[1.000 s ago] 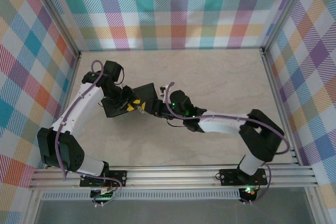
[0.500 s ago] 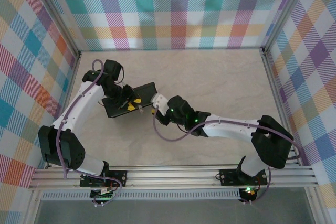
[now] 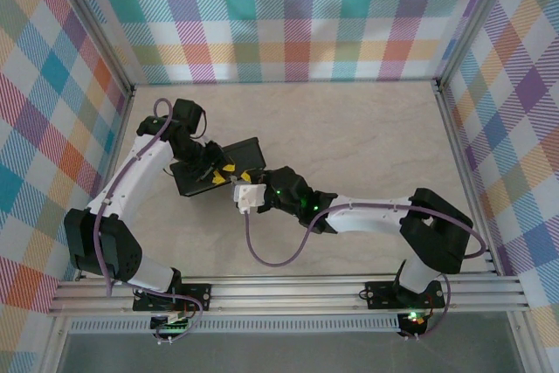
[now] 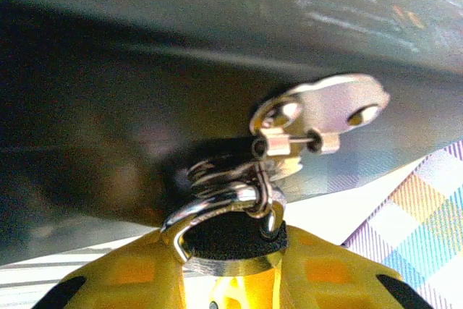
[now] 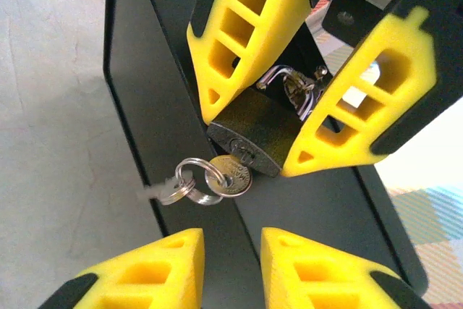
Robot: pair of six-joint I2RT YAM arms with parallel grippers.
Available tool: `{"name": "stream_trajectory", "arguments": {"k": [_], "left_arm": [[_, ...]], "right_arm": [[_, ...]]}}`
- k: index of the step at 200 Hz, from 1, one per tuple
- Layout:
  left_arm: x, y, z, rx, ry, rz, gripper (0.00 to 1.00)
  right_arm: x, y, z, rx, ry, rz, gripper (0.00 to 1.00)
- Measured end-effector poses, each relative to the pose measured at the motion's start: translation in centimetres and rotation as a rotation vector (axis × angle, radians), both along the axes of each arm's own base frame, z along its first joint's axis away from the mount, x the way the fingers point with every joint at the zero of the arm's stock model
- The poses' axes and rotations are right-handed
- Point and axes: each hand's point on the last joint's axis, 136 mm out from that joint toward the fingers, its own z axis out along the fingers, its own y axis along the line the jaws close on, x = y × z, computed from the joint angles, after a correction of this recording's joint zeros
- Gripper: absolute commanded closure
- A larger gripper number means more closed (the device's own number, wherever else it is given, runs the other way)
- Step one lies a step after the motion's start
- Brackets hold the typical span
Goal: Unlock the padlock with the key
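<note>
Table: pale surface (image 3: 367, 137), with plaid walls on the far, left and right edges.
Dark box: (image 3: 249, 153) lies on the left half of the table, midway between near and far edges, set at a slant.
Padlock: small dark body (image 5: 251, 137), held above the box top near the box's near edge, keyhole face turned toward the right wrist camera.
Left gripper: (image 5: 255, 127) yellow fingers pressed on both sides of the padlock body, pinching it.
Shackle: silver loop (image 4: 217, 204) rises from between the left fingers. A silver plate with two holes (image 4: 318, 106) sits just above it; whether they are linked is unclear.
Key: round head (image 5: 233, 176) seated at the keyhole. Two split rings (image 5: 195, 182) hang off it to the left, carrying a second small silver piece (image 5: 160, 193).
Right gripper: (image 5: 231, 240) fingers spread apart with a gap between the tips, just below the key head, touching nothing.
Box edge: the left edge in the right wrist view bends at a corner in its upper part, with bare table beside it.
Open room: the right half and far strip of the table are free.
</note>
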Motion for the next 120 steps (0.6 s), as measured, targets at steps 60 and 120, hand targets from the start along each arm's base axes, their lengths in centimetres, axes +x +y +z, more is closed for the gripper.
{"name": "stream_trajectory", "arguments": {"k": [60, 120], "left_arm": [[0.0, 0.0, 0.0, -0.003, 0.001, -0.001, 1.0], [0.0, 0.1, 0.0, -0.002, 0.004, 0.003, 1.0]], "right_arm": [[-0.1, 0.9, 0.5, -0.033, -0.088, 0.046, 0.71], [-0.2, 1.7, 0.8, -0.027, -0.093, 0.075, 0.73]]}}
